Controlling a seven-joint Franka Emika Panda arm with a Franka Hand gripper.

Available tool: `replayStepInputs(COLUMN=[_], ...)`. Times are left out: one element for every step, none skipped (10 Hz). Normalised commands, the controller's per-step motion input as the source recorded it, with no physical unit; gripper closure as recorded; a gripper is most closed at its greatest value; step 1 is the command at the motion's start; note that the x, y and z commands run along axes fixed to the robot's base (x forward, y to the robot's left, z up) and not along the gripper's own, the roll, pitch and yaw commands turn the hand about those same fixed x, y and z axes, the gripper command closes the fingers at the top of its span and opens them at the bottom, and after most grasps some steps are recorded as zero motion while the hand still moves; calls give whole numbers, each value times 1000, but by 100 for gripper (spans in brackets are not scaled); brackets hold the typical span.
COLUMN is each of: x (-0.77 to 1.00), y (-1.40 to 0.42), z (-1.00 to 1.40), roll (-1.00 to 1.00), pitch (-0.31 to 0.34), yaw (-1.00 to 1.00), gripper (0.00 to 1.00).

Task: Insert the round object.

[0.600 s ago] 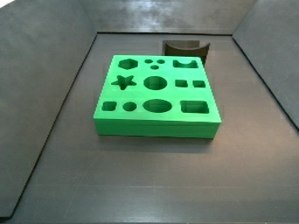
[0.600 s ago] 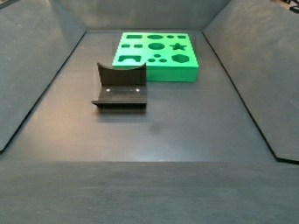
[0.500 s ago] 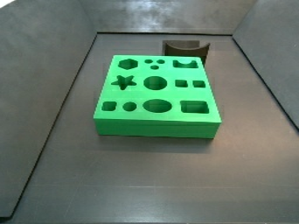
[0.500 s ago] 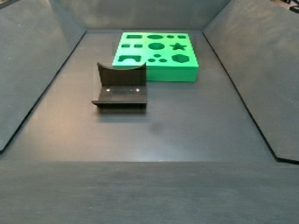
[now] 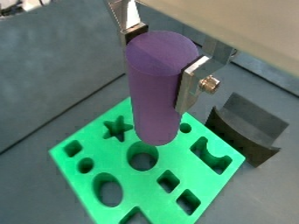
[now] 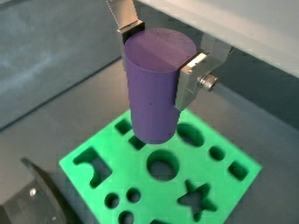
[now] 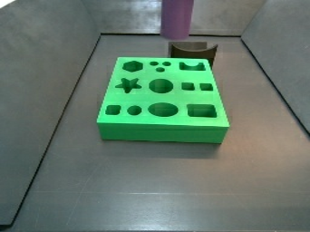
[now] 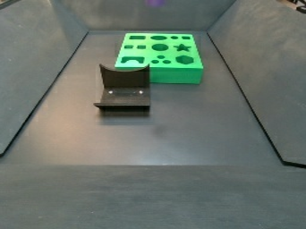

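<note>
In both wrist views: pincer (image 5: pixel 160 61) (image 6: pixel 158 59) closed on the round object (image 5: pixel 158 87) (image 6: pixel 156 86), silver fingers (image 5: pixel 193 83) (image 6: pixel 191 80) clamped flat against opposite sides near its top, peg upright and hanging clear above the green block (image 5: pixel 87 171) (image 6: pixel 239 184). In a wrist view, lower end of the peg over the block's middle, close above a round hole (image 5: pixel 142 159), star hole (image 5: pixel 114 131) to one side, dark curved block (image 5: pixel 247 129) beyond the green block's edge. In a side view, only the lower stretch of the round object (image 7: pixel 179 18) visible at the upper border, high over the far end of the green block (image 7: pixel 161 122), dark curved block (image 7: pixel 191 49) behind on the counter (image 7: pixel 158 186); pincer out of frame here. In a side view, a sliver of purple (image 8: pixel 156 3) at the upper border, green block (image 8: pixel 162 72) at the far end, fixture (image 8: pixel 122 89) just in front of it.
</note>
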Motion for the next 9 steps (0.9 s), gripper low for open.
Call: replayStepInputs(x=[-51, -249, -109, -29, -189, -174, 83, 51, 40], y=[103, 0, 0, 0, -17, -17, -34, -23, -11], z=[-1000, -969, -823, -863, -857, -783, -723, -506, -314], roll=[64, 0, -36, -34, 0, 9, 54, -57, -119], pitch=[-101, -157, -227, -194, -213, -234, -80, -86, -53], yaw=[-20, -149, -91, -71, -29, 0, 23, 0, 3], gripper=[100, 100, 100, 100, 100, 100, 100, 100, 100])
